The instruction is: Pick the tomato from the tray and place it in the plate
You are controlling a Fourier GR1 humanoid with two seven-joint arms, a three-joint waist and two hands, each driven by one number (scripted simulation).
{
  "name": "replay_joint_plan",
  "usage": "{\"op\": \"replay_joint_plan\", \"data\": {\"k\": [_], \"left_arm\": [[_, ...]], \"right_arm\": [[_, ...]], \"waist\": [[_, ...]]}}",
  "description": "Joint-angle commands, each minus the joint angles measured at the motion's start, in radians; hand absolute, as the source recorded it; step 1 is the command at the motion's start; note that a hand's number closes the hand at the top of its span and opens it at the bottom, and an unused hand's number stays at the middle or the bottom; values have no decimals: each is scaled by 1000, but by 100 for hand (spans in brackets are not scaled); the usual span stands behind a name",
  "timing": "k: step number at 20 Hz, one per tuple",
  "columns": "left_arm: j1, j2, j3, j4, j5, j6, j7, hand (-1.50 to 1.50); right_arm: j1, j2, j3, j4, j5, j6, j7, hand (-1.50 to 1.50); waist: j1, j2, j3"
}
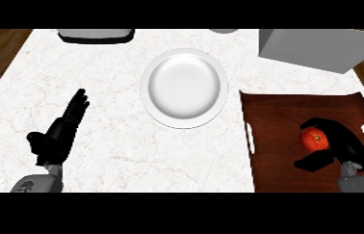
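On the brown tray (277,132) at the right sits the tomato (314,139), with the right hand (340,142) curled round it from above and the right, thumb below it. Round as it is, the tomato shows no long axis; its far side is hidden by the fingers. Well apart to the left lies the white plate (185,87) on the marble counter (107,74). Near the lower left, the left hand (62,128) rests with straight fingers. Grey things along the far edge are cut off.
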Motion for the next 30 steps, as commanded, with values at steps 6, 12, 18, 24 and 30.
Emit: {"op": "replay_joint_plan", "data": {"k": [6, 12, 18, 24, 30], "left_arm": [[9, -39, -3, -44, -28, 9, 46, 0], [-37, -31, -14, -3, -14, -35, 7, 0], [-2, -37, -15, -71, -28, 0, 60, 0], [8, -16, 29, 8, -33, -36, -31, 0], [6, -3, 51, 4, -21, -46, -11, 0]], "right_arm": [[-40, 49, -2, 68, 64, -60, -88, 150], [-270, -171, 30, 261, 21, 115, -545, 150], [-404, -186, -10, 414, 48, -33, -813, 150], [-486, -174, -59, 477, 23, -28, -927, 150], [-479, -138, -135, 262, -72, -40, -870, 150]], "waist": [[0, 7, 13], [54, 26, 17], [31, 12, 15], [10, 10, 13], [-2, 5, 12]]}}
